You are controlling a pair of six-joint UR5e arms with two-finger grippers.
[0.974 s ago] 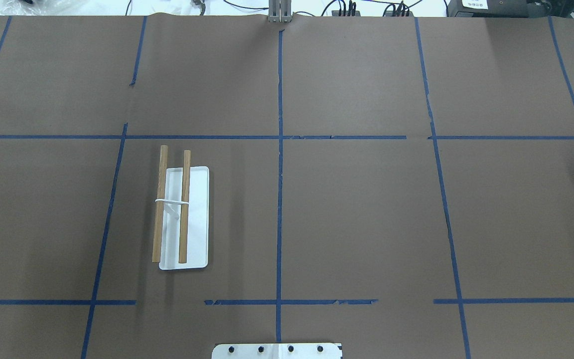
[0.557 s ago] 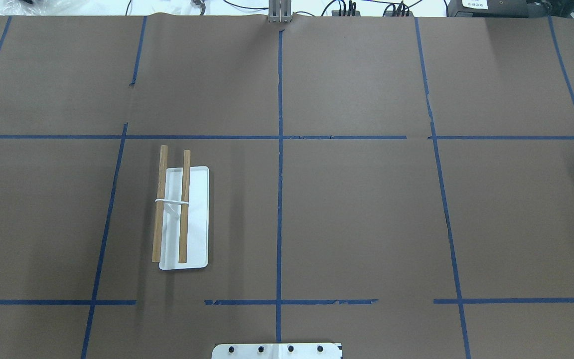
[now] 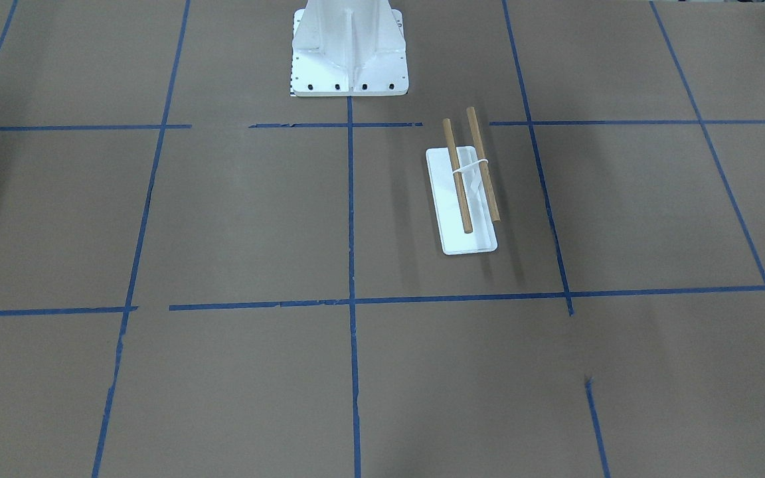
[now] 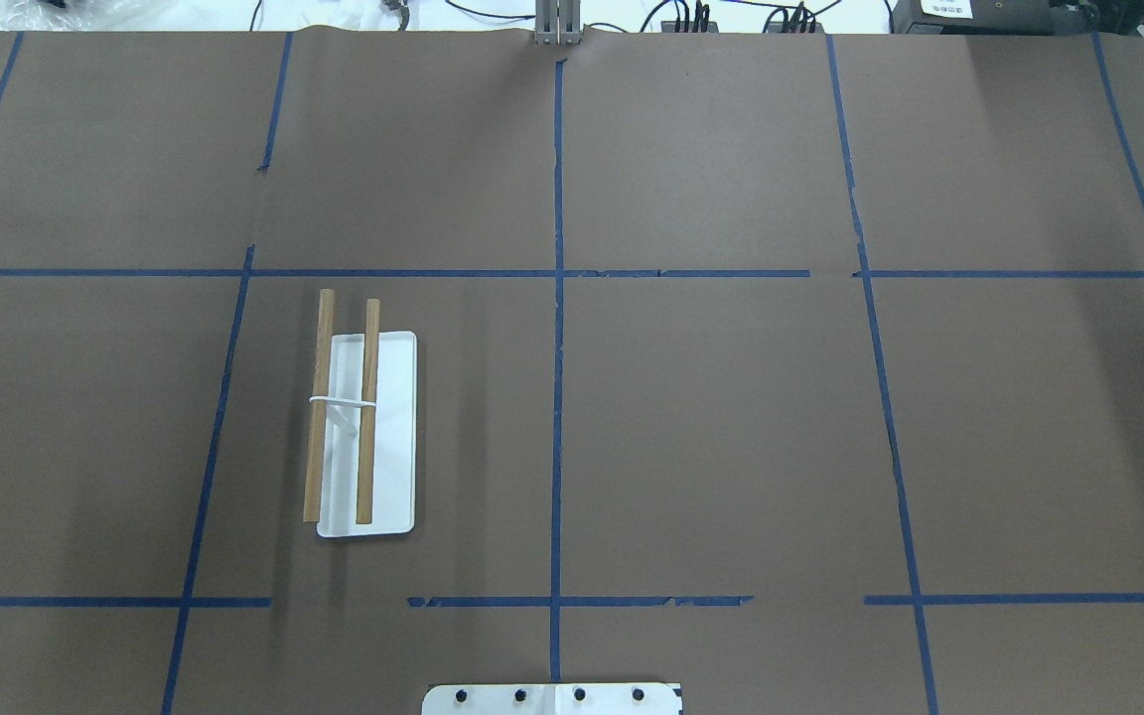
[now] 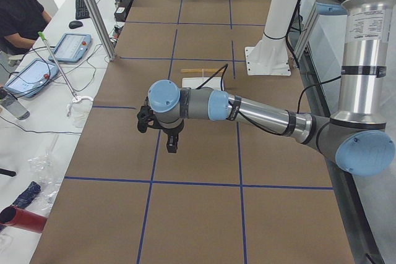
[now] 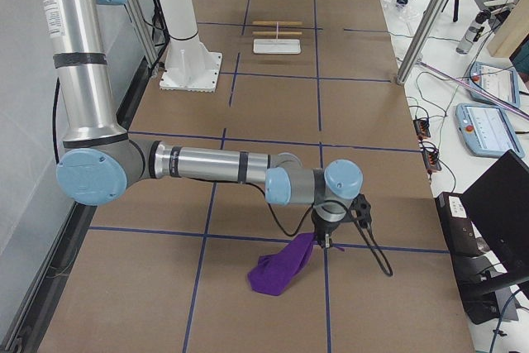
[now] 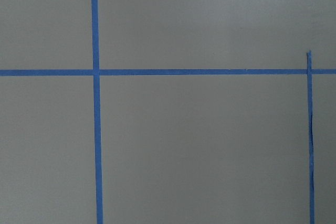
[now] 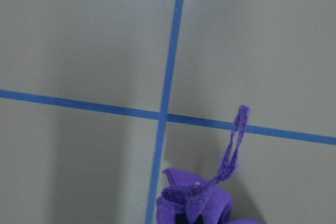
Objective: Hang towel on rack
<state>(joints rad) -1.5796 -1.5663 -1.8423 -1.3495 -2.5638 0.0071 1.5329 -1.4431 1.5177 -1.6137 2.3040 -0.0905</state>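
The rack (image 4: 365,434) has not shifted, and the towel (image 6: 281,269) hangs from the right gripper (image 6: 323,241), held in its closed jaws; whether those of the left gripper (image 5: 172,146) are closed I cannot tell, and a thin pinch could slip on the long carry.

towel (image 8: 197,203): cut off by right-wrist view's bottom edge | left hand (image 6: 324,242): can't tell how far the fingers are spread | right hand: closed on the towel

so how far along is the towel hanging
Done: nothing hung, the rack has bare dowels. In hand: the right gripper holds the towel, far from the rack, one corner reaching up into its closed jaws. Remaining: carry it over and drape it on the dowels.
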